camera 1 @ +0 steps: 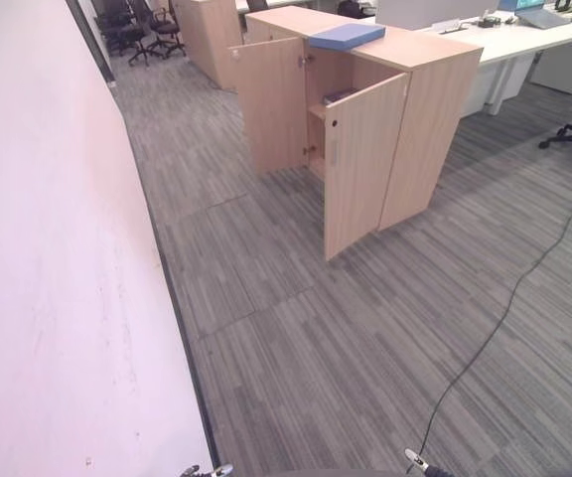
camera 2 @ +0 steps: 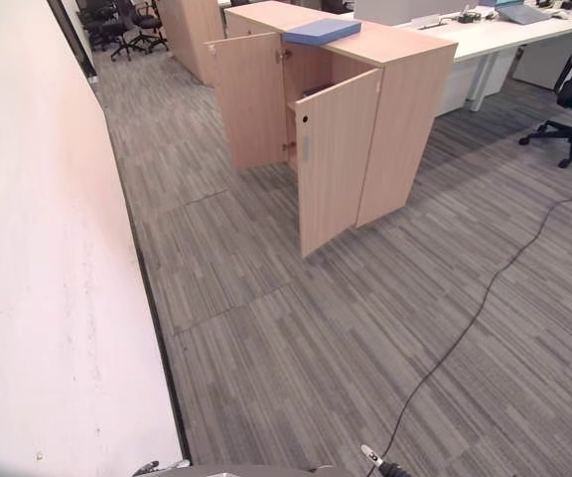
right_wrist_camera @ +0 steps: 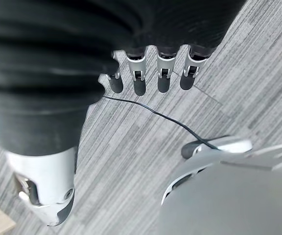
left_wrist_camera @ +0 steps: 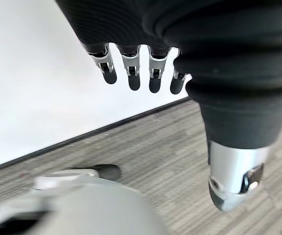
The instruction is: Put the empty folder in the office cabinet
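An open-plan office: grey striped carpet tiles (camera 1: 365, 338) cover the floor, a low light-wood cabinet with both doors open (camera 1: 425, 119) stands near a long white desk (camera 1: 524, 40), and black swivel chairs on castors (camera 1: 152, 30) sit beyond.

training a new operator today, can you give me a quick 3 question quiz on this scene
1. True or false: both doors of the office cabinet stand open.
2. Where does the blue folder lie? A) on the carpet B) on top of the cabinet C) in a hand
3. What do the left hand and right hand hold?

Key: 1 true; 2 B; 3 nothing, as both hang open above the carpet.
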